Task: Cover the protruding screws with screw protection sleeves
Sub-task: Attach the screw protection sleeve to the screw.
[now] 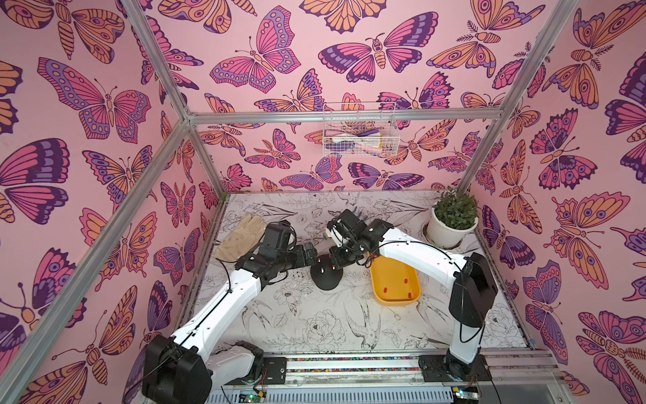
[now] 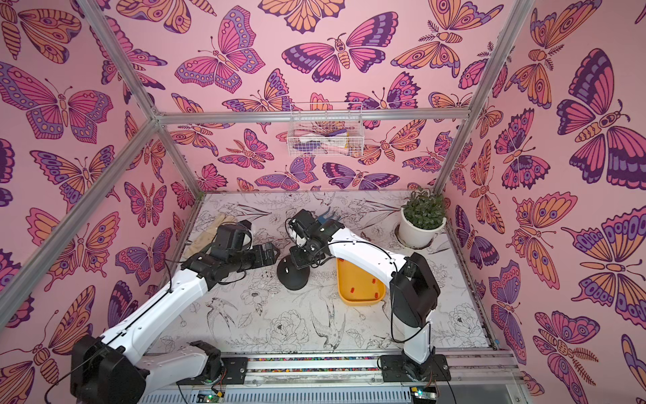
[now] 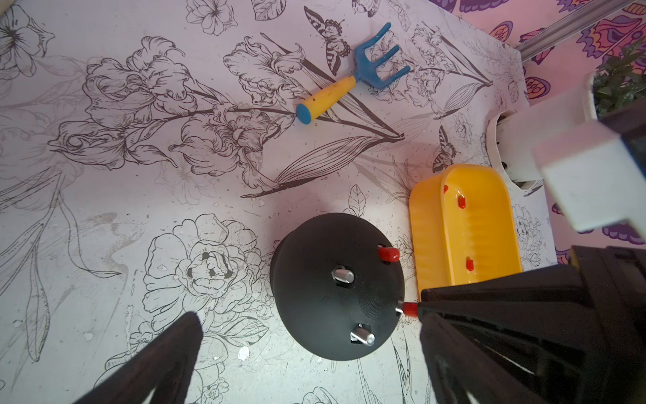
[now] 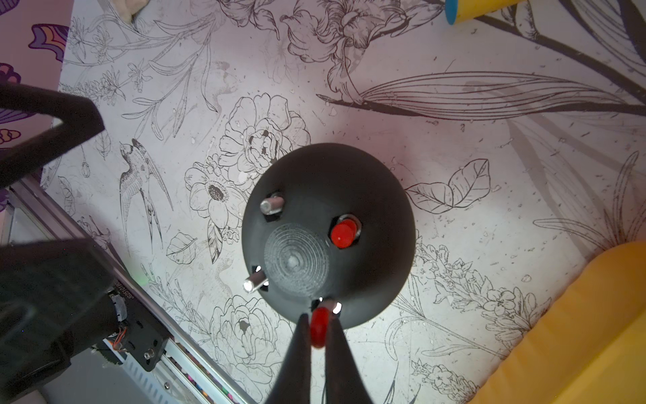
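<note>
Right wrist: two bare screws, one fitted sleeve, one sleeve in claw.

We see one red sleeve between the right fingers; just beyond stand a capped screw and two bare screws.

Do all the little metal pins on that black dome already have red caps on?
No, two screws stand bare on the black dome, while only one wears a red sleeve.
</note>
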Controlling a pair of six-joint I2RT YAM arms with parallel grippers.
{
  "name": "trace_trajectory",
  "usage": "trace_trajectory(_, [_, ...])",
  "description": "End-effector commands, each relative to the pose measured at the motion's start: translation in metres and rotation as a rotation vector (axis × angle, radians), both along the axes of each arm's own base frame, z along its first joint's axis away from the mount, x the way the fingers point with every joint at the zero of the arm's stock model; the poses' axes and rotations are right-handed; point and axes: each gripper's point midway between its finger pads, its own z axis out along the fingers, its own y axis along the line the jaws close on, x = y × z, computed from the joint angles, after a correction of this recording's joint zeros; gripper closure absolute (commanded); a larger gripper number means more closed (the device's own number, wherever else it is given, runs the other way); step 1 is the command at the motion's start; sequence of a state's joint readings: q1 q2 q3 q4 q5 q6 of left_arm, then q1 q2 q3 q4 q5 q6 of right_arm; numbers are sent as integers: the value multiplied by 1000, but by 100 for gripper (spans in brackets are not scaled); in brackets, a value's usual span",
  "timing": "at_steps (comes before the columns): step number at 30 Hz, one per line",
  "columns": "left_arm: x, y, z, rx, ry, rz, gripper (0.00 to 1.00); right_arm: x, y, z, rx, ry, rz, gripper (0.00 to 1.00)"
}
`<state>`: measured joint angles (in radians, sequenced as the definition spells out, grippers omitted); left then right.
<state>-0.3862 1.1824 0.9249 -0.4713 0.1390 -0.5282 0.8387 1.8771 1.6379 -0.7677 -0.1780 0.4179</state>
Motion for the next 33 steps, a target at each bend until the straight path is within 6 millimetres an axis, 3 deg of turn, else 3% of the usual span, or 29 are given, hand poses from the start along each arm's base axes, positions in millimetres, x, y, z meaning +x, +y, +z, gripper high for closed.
trace_trajectory(1, [-2,1,0,0,-7,-11,0,-3,4,-1,-6,12,19,88])
trace_trajectory(11, [-2,1,1,-1,-12,-11,0,-3,4,-1,-7,10,20,88])
trace_trajectory(33, [-3,2,1,-2,-14,-11,0,-1,5,10,13,-18,18,75])
